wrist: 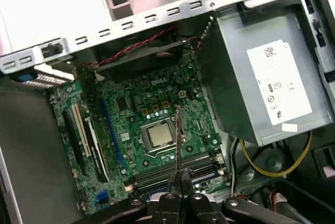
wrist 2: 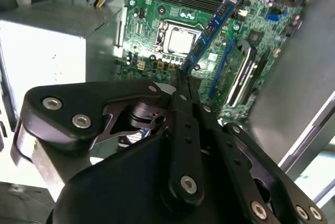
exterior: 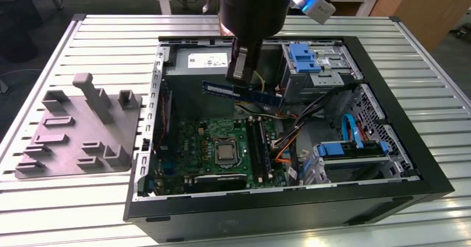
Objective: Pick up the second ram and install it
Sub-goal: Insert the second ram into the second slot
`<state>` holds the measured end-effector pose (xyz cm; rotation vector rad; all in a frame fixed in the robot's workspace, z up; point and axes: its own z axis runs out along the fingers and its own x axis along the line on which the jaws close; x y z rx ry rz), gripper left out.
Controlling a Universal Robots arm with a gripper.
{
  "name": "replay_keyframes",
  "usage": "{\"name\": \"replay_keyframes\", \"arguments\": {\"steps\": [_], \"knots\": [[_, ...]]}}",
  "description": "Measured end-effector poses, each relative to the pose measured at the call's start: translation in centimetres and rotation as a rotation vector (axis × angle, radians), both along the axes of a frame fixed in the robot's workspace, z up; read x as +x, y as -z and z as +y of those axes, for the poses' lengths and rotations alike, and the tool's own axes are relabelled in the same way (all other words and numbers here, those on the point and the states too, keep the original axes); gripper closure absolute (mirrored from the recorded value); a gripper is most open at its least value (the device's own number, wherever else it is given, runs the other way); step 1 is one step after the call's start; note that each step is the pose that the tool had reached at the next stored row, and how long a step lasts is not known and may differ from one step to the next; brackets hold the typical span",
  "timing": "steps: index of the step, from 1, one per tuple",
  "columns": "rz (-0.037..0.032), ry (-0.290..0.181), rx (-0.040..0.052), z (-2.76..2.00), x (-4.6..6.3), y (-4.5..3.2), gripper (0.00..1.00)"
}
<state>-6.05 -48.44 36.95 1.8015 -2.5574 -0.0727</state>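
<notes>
Over the motherboard point(exterior: 209, 139): your second ram point(exterior: 243, 94) hangs in the air inside the open computer case point(exterior: 401, 127), clear of the board.
Arm: it drops steeply from above the case's far wall in the exterior view, with the wrist aimed down into the case.
Tool point(exterior: 237, 80): its fingers are clamped near the middle of the second ram. In the second wrist view the stick point(wrist 2: 212, 22) juts out past the tool point(wrist 2: 183, 77). In the first wrist view you see the stick point(wrist: 178, 140) edge-on, rising from the tool point(wrist: 180, 174).
Ram attitude: the long edge is nearly level, dipping a little toward the exterior view's right.
Slots point(exterior: 257, 146): the black rails lie on the board beside the processor point(exterior: 223, 152), below the stick and apart from it.
Edges: the power supply point(exterior: 200, 63) sits just beside the tool. One end of the stick is near the drive cage point(exterior: 312, 70), and orange cables point(exterior: 283, 148) run next to the slots.
Open room: the board around the processor lies uncovered beneath the stick.
Bench point(exterior: 110, 43): the grey fixture tray point(exterior: 74, 131) lies outside the case, on the exterior view's left, well apart from the tool.
</notes>
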Motion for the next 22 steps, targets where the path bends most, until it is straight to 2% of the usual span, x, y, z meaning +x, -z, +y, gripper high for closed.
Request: {"name": "replay_keyframes", "arguments": {"steps": [22], "knots": [[0.0,0.4,0.0001,0.0,0.0,0.24,0.89]]}}
